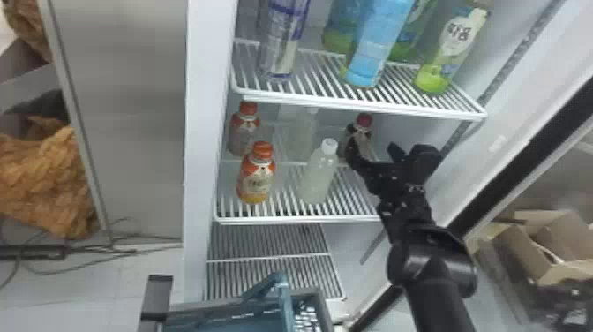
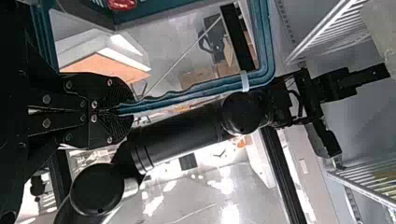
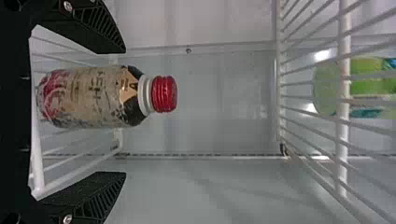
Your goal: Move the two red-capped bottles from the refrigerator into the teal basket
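1. Refrigerator (image 1: 198, 132), white-walled, its door side open; white wire shelves inside.
2. Right gripper (image 1: 371, 147): two flat black fingers spread wide, nothing clasped; reaching in at the middle shelf (image 1: 287, 220).
3. Bottle with dark-and-cream label and ridged red cap (image 1: 362, 132): upright on that shelf, toward the robot's right. Right wrist view shows it between the fingers, a gap on each side.
4. Left gripper (image 2: 123, 110): fingers closed on nothing, at the slim teal plastic handle (image 2: 201, 88) of the basket.
5. Same shelf, farther left: clear plastic bottle of cloudy pale liquid, white cap (image 1: 318, 176); next, near the front, squat bottle with orange-red cap and label (image 1: 256, 179); behind it, similar bottle with red-orange cap and wrap (image 1: 244, 132). All upright.
6. Teal plastic basket (image 1: 220, 318): at the head view's bottom edge, before the lower shelves. Left wrist view has a red item (image 2: 122, 4) at it, too cropped to identify.
7. Upper shelf (image 1: 362, 107): tall clear bottle with blue-and-white label (image 1: 284, 39), tall sky-blue bottle (image 1: 377, 44), green-based bottle with white label (image 1: 450, 48).
8. Farther out: grey panel (image 1: 141, 110) and crumpled orange-brown heap (image 1: 48, 190) to the left; open brown cardboard box (image 1: 547, 251) on the right.
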